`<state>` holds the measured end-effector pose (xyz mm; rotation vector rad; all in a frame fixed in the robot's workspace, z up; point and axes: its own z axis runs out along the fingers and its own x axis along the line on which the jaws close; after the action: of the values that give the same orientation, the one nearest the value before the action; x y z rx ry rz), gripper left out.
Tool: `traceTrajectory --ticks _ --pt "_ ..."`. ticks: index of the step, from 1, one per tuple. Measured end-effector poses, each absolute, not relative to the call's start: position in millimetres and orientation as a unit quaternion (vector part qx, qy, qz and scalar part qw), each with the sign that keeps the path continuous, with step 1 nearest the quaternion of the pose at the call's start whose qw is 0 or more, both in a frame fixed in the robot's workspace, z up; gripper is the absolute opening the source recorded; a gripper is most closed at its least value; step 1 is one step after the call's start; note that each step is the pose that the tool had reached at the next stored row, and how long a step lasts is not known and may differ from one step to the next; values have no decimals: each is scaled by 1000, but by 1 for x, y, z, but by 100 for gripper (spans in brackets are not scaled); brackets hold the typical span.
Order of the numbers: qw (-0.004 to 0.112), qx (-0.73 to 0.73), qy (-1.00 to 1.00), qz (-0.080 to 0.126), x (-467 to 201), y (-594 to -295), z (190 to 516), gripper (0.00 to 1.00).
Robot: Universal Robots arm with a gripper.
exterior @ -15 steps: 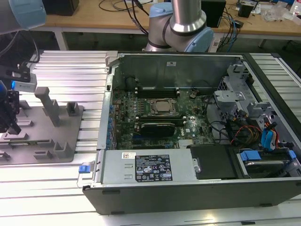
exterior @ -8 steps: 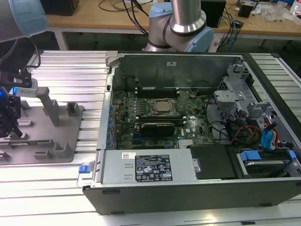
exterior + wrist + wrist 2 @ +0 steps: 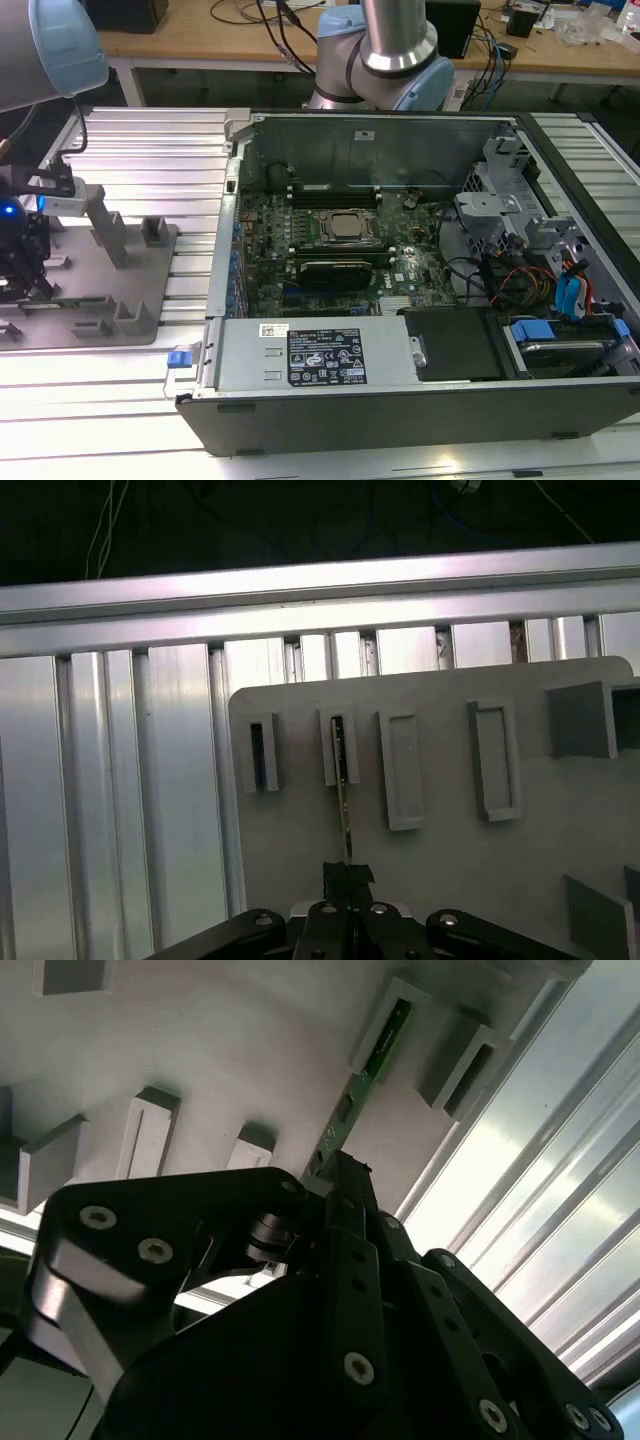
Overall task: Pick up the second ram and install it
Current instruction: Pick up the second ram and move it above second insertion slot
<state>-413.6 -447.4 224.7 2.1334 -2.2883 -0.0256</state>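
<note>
Down over the grey tray the arm bends low, claw clamped on one end of the second ram. The other end sits in a tray slot.

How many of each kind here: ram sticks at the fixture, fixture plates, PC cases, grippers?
second ram, one end in a fixture slot, the other in the gripper: 1
gray fixture plate: 1
open PC case: 1
gripper: 1
Total: 4
</note>
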Motion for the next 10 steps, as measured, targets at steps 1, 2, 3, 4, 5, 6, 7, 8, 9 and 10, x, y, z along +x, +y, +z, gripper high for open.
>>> traceTrajectory --ticks 1,2,3,4,5,6,7,8,9,10 --pt "6 684 -730 -8 -414 -447 224 8" --pt "6 685 -729 -8 -414 -447 224 8" --pt "6 685 -728 -8 -415 -447 223 8" --pt "6 686 -728 -8 -415 -447 223 8" --pt "6 686 -728 -8 -415 -447 223 8" --pt "7 686 -728 -8 -415 -447 223 8" --pt "7 686 -728 -8 -415 -447 223 8" --pt "7 686 -728 -8 -415 -447 223 8" --pt "7 686 -728 -8 -415 -447 223 8" --pt "7 686 -728 -8 -415 -447 223 21"
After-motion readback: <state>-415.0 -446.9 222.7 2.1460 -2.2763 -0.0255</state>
